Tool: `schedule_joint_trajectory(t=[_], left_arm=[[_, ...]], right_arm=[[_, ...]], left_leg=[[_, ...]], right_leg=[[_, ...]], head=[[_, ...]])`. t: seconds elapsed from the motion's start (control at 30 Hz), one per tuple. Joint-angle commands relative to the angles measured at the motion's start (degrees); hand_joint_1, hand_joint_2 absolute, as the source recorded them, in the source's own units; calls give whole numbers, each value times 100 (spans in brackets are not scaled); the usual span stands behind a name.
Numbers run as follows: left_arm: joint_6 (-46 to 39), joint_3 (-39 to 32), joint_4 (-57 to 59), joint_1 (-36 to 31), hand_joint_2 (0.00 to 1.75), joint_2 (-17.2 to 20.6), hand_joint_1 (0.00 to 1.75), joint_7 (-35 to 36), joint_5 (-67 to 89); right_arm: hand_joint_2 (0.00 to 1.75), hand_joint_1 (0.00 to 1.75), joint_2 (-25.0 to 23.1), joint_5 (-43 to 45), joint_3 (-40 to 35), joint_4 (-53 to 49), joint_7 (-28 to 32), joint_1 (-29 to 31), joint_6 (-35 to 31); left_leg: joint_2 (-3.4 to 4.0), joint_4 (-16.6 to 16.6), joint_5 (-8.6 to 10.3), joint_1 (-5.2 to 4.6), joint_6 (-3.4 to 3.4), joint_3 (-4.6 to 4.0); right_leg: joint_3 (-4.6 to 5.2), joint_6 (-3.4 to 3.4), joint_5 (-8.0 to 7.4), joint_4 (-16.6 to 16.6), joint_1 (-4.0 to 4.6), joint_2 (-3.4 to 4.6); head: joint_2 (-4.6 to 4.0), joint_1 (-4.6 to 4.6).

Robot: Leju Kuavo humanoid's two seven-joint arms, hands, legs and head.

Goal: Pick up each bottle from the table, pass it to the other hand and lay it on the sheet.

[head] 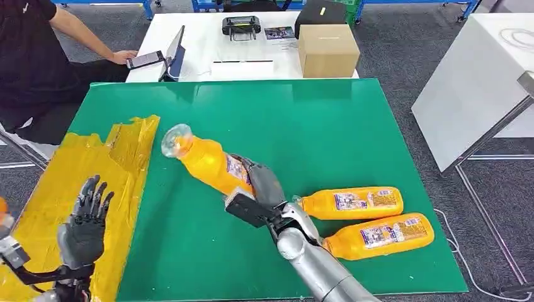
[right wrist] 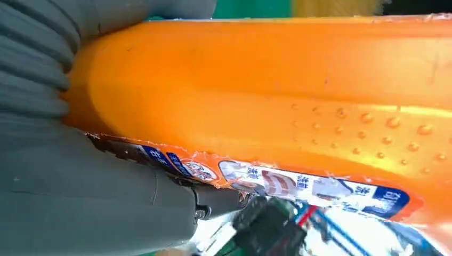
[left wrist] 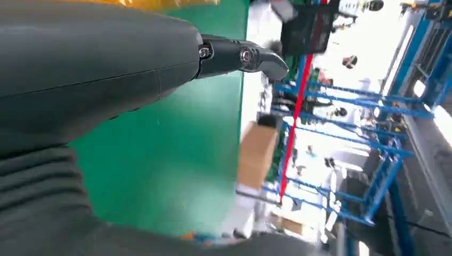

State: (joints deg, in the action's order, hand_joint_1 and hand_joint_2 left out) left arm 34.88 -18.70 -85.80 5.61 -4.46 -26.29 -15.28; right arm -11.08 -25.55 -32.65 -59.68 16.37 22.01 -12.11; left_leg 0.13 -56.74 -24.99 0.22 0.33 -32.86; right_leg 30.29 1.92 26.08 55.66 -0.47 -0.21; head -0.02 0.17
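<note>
While my right robot hand (head: 263, 189) grips the orange bottle (head: 208, 162) around its label, raised over the green table (head: 327, 119) — neck pointing toward the yellow sheet (head: 75, 182) — I judge it full, heavy, slick and rigid. My left robot hand (head: 85, 226) waits with fingers spread, empty; it should take the bare body near the neck.

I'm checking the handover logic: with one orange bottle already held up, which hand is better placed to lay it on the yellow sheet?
Left. The left hand is open over the yellow sheet, while the right hand grips the bottle above the green mat, off the sheet.
</note>
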Motion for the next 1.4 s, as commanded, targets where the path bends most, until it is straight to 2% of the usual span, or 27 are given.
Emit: schedule_joint_trajectory(t=[0.03,0.2,0.33,0.63,0.77,0.97,1.13,1.3,1.4], left_arm=[[-353,1096,-738,390,175,-476,0,-38,181],[-509,1580,-905,515,175,-538,0,-14,398],[-810,2028,-1043,607,175,-428,0,-165,599],[-984,2357,-1300,692,175,-299,0,-342,813],[-1088,2535,-1329,625,175,-263,0,-389,868],[-1079,2646,-1137,501,175,-249,0,-361,783],[-1142,2597,-1116,489,175,-271,0,-370,786],[-1147,2401,-892,342,175,-288,0,-331,643],[-1129,2367,-850,318,175,-288,0,-314,616]], right_arm=[[175,175,-16,10,41,-868,-87,-202,451],[175,175,-114,-6,-190,-724,-111,-213,486],[175,175,-128,0,-424,-613,-159,-228,556],[175,175,-190,-35,-682,-377,-198,-265,631],[175,175,-440,-168,-1114,227,-257,-157,733],[175,175,-830,-333,-1742,1105,-277,14,798],[175,175,-844,-365,-1835,1124,-271,8,805],[175,175,-892,-441,-2486,1254,-282,29,886],[175,175,-892,-413,-2577,1292,-295,42,852]], left_leg=[[-6,-7,-9,6,1,3],[-7,-3,-5,0,-1,3],[-2,-2,-7,5,0,5],[-1,1,-7,5,-2,9],[8,3,-8,7,-4,12],[6,5,-4,5,-3,9],[-8,9,-2,9,-2,13],[5,10,-10,14,-4,25],[-4,12,-2,6,-4,14]], right_leg=[[-9,-2,6,-3,6,-4],[-3,-4,4,-3,0,-5],[-7,-2,2,-7,6,2],[-11,-4,3,-8,7,2],[-12,-6,1,-10,9,11],[-6,-4,0,-7,7,9],[-14,-3,2,-15,11,-5],[-26,-7,3,-19,15,9],[-12,-6,2,-13,7,-1]], head=[[0,-2],[0,-4],[0,-4],[0,-4],[0,-4],[0,-4],[0,-4],[0,0],[0,-2]])
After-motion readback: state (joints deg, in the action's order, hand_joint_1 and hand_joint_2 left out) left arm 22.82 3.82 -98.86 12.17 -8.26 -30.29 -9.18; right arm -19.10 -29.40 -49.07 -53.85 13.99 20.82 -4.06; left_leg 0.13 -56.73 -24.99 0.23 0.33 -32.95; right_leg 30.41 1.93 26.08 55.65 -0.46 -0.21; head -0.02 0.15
